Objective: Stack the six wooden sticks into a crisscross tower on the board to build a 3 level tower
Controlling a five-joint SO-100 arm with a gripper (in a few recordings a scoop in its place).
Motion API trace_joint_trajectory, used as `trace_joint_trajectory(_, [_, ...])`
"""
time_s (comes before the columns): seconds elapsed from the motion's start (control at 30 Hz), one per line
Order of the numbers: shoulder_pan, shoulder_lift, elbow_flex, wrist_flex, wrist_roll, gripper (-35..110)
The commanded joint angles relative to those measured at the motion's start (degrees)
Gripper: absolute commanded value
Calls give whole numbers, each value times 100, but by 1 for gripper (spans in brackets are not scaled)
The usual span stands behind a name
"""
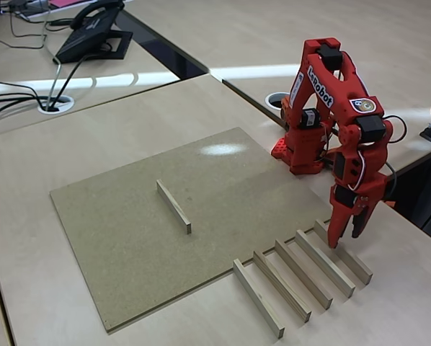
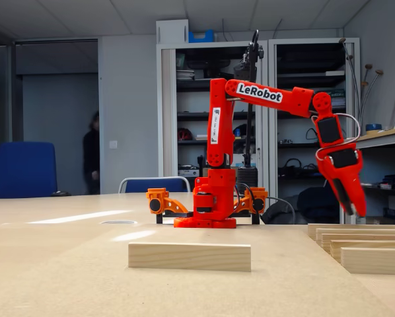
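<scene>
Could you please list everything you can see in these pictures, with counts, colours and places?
Wooden sticks: six, pale beige; one lies on the board, five lie side by side in a row on the desk beside the board's right edge in a fixed view.
Board: one, tan-brown, flat on the desk.
Desk: pale wood grain, under everything.
Telephone: one, black, on the far desk at top left.
Cable grommets: two, white rings, one far left, one behind the arm's base.
Cabinet: open shelving behind the arm in a fixed view.
Chairs: two, blue, one background left, one behind the arm.
Person: one, dark, in the far doorway.
Arm: one, red-orange.
Hand: pointing down over the last stick in the row, holding nothing.
</scene>
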Motion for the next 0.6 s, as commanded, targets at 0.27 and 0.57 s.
trace_joint_trajectory(0.27, [53,35,360,-475,-88,26])
trace_joint_trajectory(0.57, [53,-167,466,-853,-70,26])
